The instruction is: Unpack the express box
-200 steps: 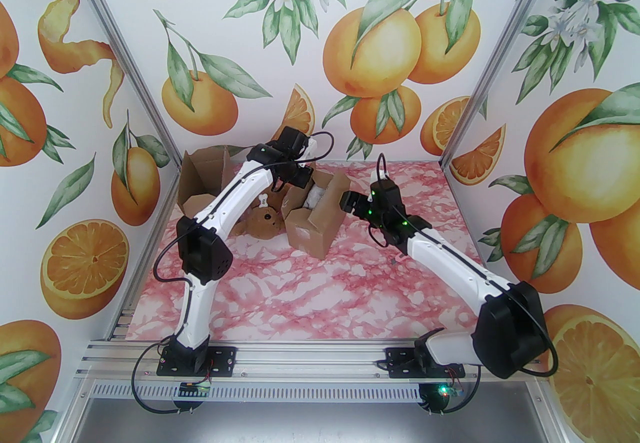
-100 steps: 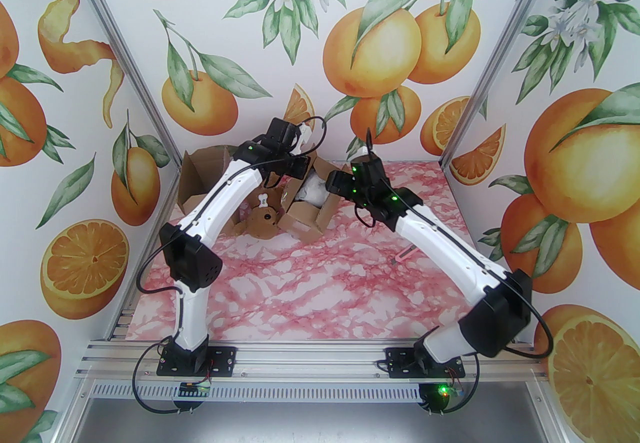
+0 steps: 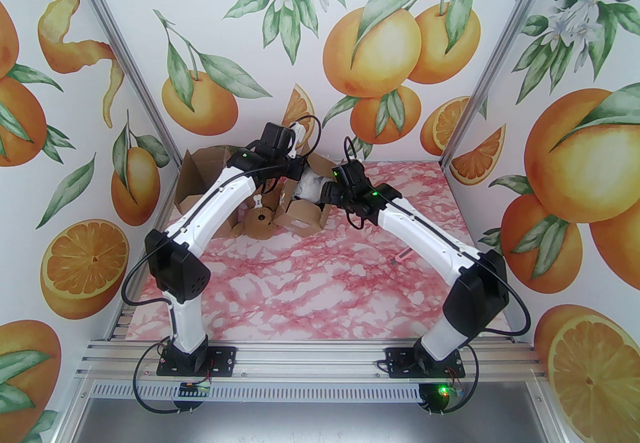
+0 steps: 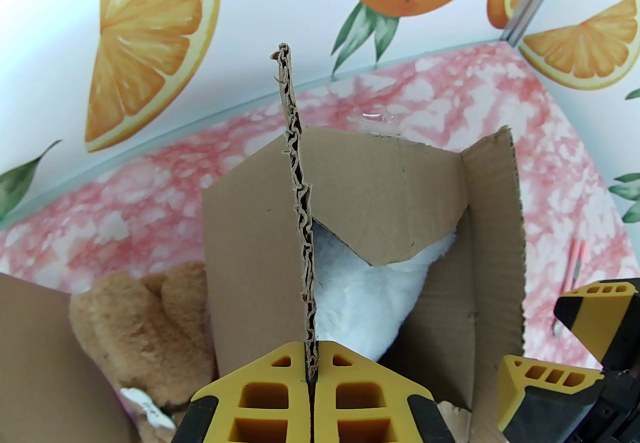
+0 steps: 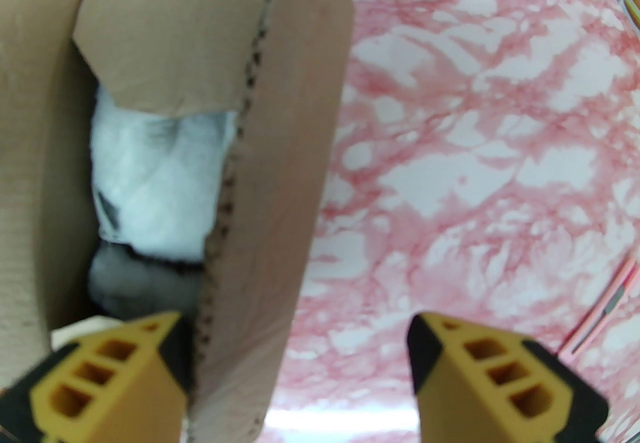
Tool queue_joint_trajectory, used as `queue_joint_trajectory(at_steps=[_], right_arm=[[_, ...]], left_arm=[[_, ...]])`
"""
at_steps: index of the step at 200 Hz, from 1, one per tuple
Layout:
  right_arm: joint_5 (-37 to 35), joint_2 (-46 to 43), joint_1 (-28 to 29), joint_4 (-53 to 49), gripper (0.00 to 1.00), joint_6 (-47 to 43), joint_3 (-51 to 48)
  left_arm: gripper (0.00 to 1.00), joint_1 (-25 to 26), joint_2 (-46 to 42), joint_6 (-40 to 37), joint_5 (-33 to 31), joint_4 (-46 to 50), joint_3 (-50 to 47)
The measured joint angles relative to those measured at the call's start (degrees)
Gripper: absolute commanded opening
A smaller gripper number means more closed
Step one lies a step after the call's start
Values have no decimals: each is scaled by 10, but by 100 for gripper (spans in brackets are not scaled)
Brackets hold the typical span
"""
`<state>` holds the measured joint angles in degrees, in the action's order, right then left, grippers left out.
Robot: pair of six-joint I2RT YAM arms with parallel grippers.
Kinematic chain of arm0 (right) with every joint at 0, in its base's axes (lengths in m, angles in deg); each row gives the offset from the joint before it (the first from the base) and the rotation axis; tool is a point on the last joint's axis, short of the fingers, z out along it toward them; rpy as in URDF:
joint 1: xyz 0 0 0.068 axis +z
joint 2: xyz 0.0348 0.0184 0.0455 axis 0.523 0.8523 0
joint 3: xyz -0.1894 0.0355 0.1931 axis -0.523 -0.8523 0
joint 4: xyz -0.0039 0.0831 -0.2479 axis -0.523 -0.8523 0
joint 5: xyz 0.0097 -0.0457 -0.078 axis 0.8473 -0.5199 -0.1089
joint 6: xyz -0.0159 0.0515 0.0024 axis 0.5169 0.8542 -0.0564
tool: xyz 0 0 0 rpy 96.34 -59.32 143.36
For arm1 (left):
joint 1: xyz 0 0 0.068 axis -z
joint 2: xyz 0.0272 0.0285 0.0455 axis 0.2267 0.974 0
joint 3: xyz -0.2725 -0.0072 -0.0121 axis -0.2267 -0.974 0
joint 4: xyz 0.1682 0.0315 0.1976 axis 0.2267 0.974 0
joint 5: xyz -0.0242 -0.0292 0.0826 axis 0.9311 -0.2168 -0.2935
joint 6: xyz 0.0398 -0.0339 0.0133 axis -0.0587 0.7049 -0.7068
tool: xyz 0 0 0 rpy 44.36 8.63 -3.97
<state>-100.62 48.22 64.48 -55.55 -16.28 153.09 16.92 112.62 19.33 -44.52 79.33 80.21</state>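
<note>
The brown express box (image 3: pixel 300 217) stands open at the back of the table, with a white plush item (image 3: pixel 309 187) inside. My left gripper (image 4: pixel 311 376) is shut on the torn upright edge of the box's left flap (image 4: pixel 299 211). The white plush (image 4: pixel 360 301) shows beyond that flap. My right gripper (image 5: pixel 295 371) is open and straddles the box's right flap (image 5: pixel 280 171), one finger inside the box and one outside. White plush (image 5: pixel 160 181) lies deep in the box under a folded inner flap.
A brown plush bear (image 3: pixel 260 223) lies on the table left of the box, under my left arm. A second opened cardboard box (image 3: pixel 200 178) sits in the back left corner. A pink cutter (image 3: pixel 402 255) lies on the pink marble table (image 3: pixel 325 296) near my right arm.
Both arms reached farther back and left. The box shifted back-left with the left gripper. The right gripper closed in on the box's right flap, uncovering the pink cutter.
</note>
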Motion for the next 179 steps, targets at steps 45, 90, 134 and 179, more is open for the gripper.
queue_joint_trajectory(at_steps=[45,90,134,179], right_arm=[[-6,-19,-15,0,72,3,-43],[43,-81,-55,70,60,39,-149],[92,-130,-82,157,50,66,-225],[136,-156,-96,271,56,67,-316]], left_arm=[[0,0,-7,1,1,-12,-13],[0,2,-8,5,15,-25,-19],[0,5,-8,16,32,-33,-27],[0,3,-9,17,39,-39,-27]])
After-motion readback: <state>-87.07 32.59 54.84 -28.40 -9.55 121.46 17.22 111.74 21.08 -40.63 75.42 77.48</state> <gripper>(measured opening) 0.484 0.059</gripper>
